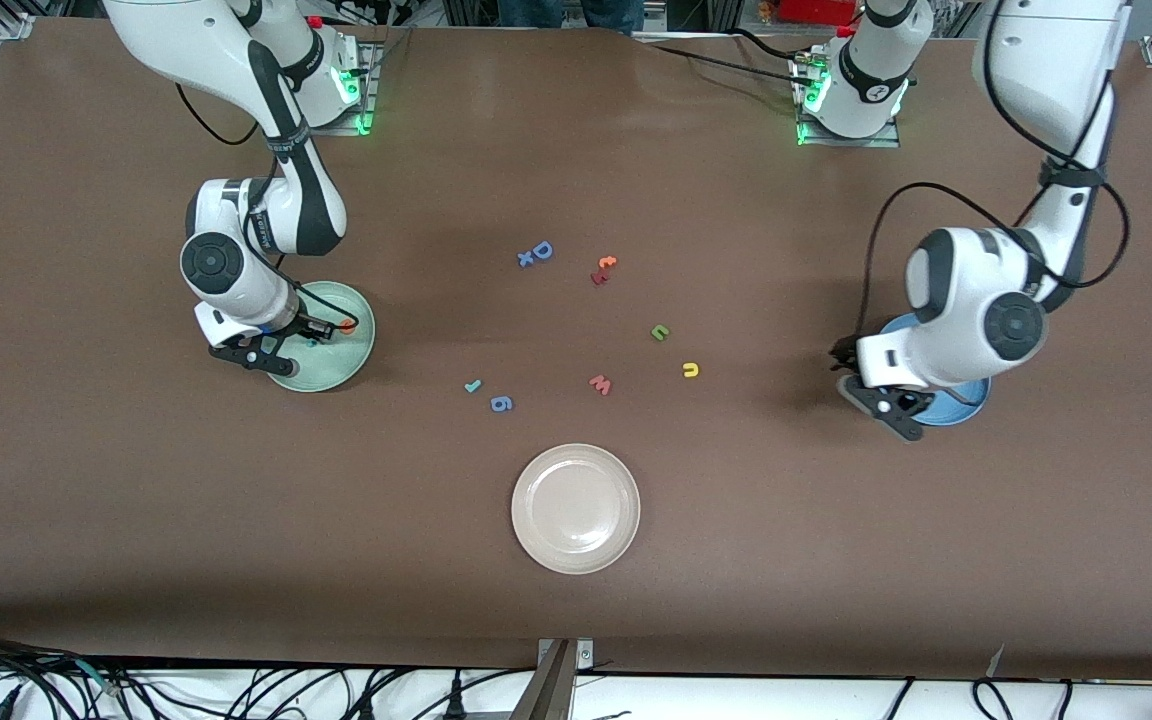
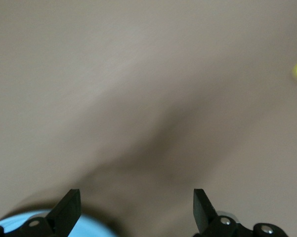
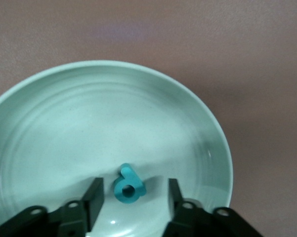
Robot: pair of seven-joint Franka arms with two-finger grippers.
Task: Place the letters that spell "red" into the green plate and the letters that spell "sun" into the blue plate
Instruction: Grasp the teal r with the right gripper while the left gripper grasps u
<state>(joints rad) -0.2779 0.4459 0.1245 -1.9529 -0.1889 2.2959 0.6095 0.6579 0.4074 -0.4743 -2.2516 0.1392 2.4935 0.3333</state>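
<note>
On the brown worktop [image 1: 576, 600], the green plate [image 1: 351, 365] at centre-left sits under the spread right gripper [image 3: 132, 197] with the teal "d" [image 3: 128, 184] lying loose in it, the blue plate [image 1: 966, 405] at centre-right under the spread, empty left gripper [image 2: 137, 210], while the green "n" [image 1: 660, 331], probably light, soft foam, wants pinching across its arch.

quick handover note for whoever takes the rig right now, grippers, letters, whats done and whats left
Right gripper: open over the green plate, teal d lying in the plate between its fingers, released.
Left gripper: open, empty, over the blue plate.
An orange letter sits in the green plate.
Still on the table: teal r, green arch, yellow arch.
The yellow s cannot be seen; the blue plate is mostly hidden.
</note>
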